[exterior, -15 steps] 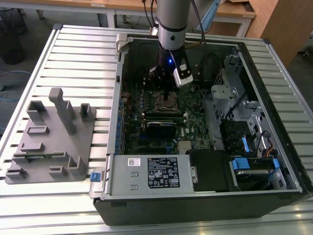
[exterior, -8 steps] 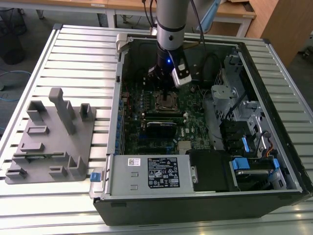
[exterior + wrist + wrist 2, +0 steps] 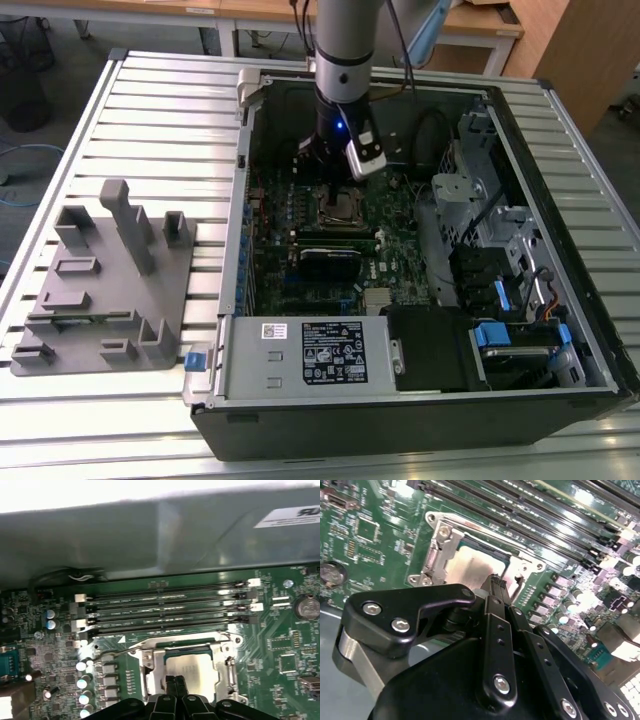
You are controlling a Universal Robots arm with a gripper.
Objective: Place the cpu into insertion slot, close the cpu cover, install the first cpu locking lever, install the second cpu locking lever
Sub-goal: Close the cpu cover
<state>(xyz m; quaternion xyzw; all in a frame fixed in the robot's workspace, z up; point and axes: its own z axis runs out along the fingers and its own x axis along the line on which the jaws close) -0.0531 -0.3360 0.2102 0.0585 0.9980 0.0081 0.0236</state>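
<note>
- Jaws: closed tip to tip in both wrist views, with nothing between them. The arm [image 3: 345, 40] holds them low inside the open computer case [image 3: 400, 425], which lies on the slatted desk [image 3: 150, 110].
- The cpu [image 3: 189, 669] sits flat in the insertion slot [image 3: 186, 653], directly beneath the jaws, its grey face showing just beyond their tips.
- The cpu cover [image 3: 150, 661] appears lowered; its silver frame rings the cpu on every side of the jaws.
- A thin wire locking lever [image 3: 112, 653] projects from the cover's corner, off to one side of the jaws. It looks unlatched, though its hook is too small to tell for certain.
- Judged step: placing the cpu and closing the cover look done, and the first-lever step is in hand.
- Judged demand: a firm push from the closed jaws squarely on the thin wire, clear of the capacitors [image 3: 82, 682] beside it and the memory slots [image 3: 165, 607] beyond.
</note>
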